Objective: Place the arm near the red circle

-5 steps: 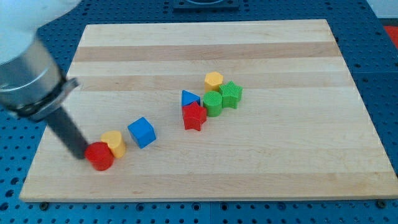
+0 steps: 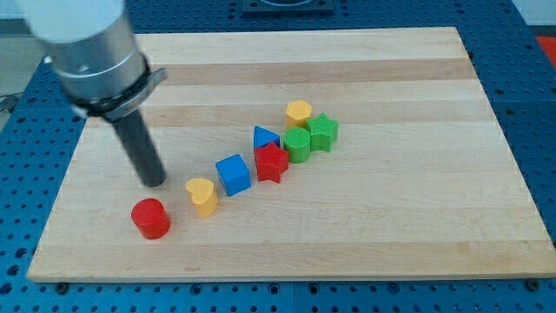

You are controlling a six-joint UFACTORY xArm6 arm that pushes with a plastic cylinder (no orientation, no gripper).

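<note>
The red circle (image 2: 151, 217) lies near the board's bottom left. My tip (image 2: 155, 182) rests on the board just above it, a short gap apart. A yellow heart block (image 2: 202, 196) lies to the right of the red circle, and a blue cube (image 2: 233, 174) lies right of that.
A cluster sits mid-board: a red star (image 2: 272, 163), a blue triangle (image 2: 265, 137), a green cylinder (image 2: 297, 145), a green star-like block (image 2: 323, 132) and a yellow block (image 2: 298, 111). The wooden board (image 2: 391, 226) ends in blue perforated table on all sides.
My tip has moved from the red circle's left side up and to the right. The yellow heart and blue cube have shifted right and up, away from the red circle.
</note>
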